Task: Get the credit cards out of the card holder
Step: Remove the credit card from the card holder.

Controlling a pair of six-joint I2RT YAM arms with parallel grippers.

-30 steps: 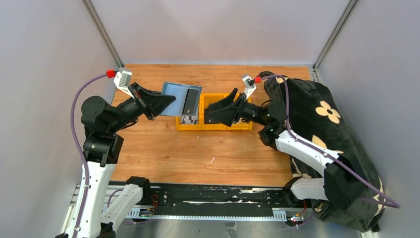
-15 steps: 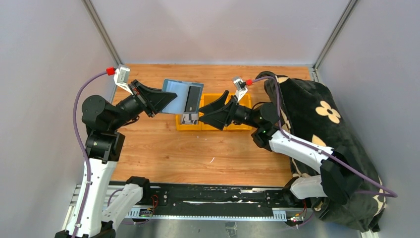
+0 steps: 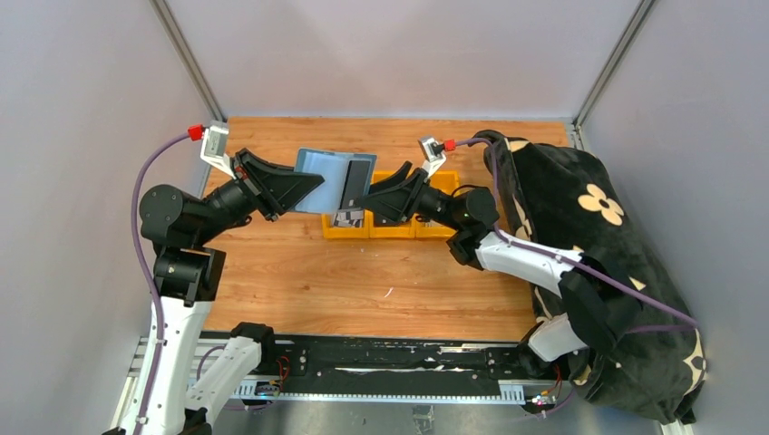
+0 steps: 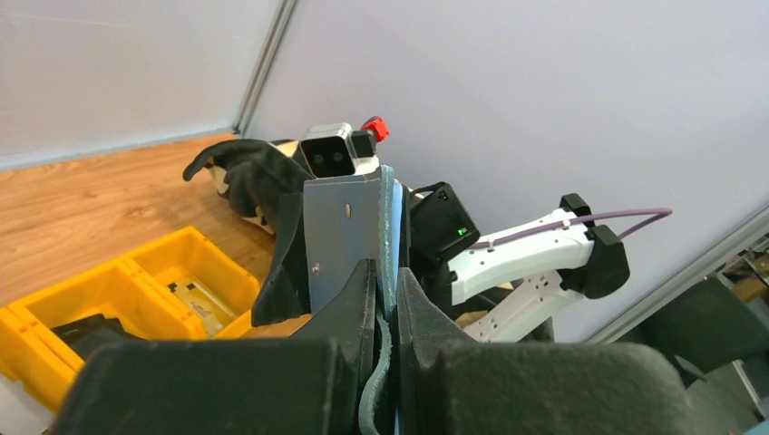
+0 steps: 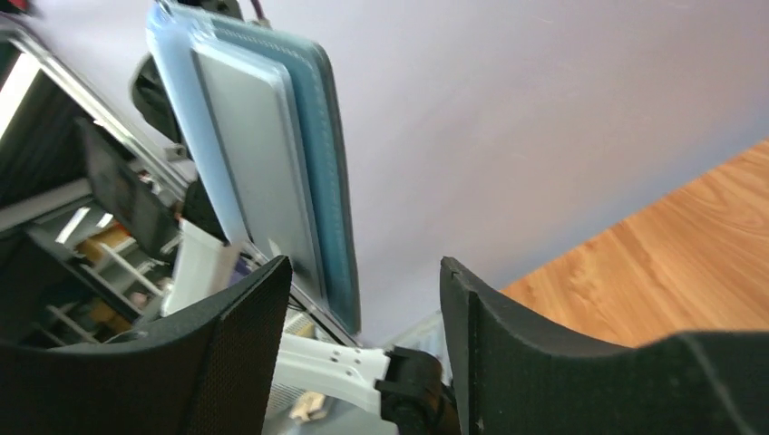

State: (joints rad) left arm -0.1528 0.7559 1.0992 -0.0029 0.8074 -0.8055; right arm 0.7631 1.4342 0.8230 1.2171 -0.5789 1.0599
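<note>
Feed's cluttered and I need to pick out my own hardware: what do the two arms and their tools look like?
The left arm and right arm match: white links, black joints. The left tool and right tool are black, wedge-shaped, two-fingered. Each arm carries a purple cable ending in a red cap by a grey wrist camera.

- From above, your left gripper (image 3: 313, 188) covers the near edge of the card holder (image 3: 328, 174), so its grip there is hidden.
- You cannot tell whether the right gripper (image 3: 372, 195) touches the holder's dark side.
- The pale piece (image 3: 347, 217) below the holder is too small to place: hanging, or lying in the yellow bins (image 3: 426, 233).
- In the right wrist view, the holder's top is in view but a finger (image 5: 227, 362) hides its lower end.
</note>
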